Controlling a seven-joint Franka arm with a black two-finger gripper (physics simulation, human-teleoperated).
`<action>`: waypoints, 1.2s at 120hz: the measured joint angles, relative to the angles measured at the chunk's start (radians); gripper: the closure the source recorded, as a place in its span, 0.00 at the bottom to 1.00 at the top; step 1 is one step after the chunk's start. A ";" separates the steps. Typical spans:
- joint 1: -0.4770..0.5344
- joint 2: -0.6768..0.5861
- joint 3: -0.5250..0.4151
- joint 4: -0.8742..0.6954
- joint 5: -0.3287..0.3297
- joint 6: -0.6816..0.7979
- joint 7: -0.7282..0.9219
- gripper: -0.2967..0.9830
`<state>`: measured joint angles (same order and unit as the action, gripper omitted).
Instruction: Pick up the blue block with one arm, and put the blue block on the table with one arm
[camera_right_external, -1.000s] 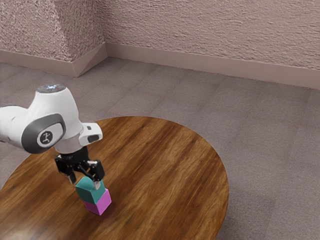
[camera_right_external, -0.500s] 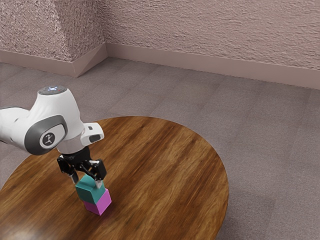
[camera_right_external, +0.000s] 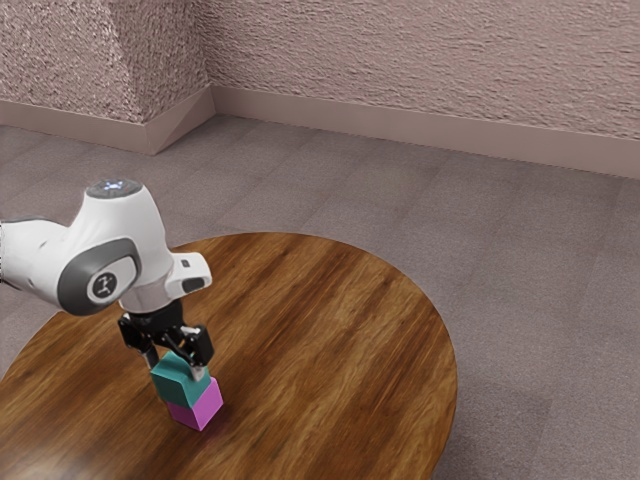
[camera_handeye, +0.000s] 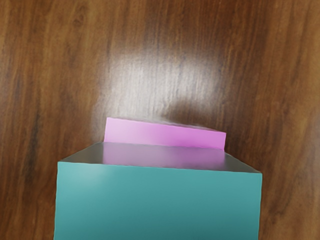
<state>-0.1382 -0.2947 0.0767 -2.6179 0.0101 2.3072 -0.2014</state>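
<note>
Obscuring the pink block (camera_right_external: 203, 404) partly, the blue block (camera_right_external: 181, 386) sits beneath the spread gripper (camera_right_external: 176, 366).

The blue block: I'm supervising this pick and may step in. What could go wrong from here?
My open gripper is close over the blue block, so a finger might nudge it on the way down. The blue block appears to rest on the pink block, so an off-centre grasp could shift both.

A round wooden worktop (camera_right_external: 340, 330) stands on grey flooring (camera_right_external: 520, 270) before rough, pinkish walls (camera_right_external: 420, 50) trimmed with a smooth baseboard (camera_right_external: 400, 123), seen from my remote station. Pale light (camera_handeye: 185, 75) glints off the brown grain in my wrist view.
</note>
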 joint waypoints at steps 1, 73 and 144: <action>0.000 0.002 0.000 0.000 0.000 0.001 0.000 0.28; 0.001 0.060 0.009 0.008 0.001 0.052 0.012 0.43; -0.123 0.262 0.004 0.265 0.011 0.028 0.003 0.47</action>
<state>-0.2616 -0.0331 0.0811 -2.3529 0.0214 2.3349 -0.1983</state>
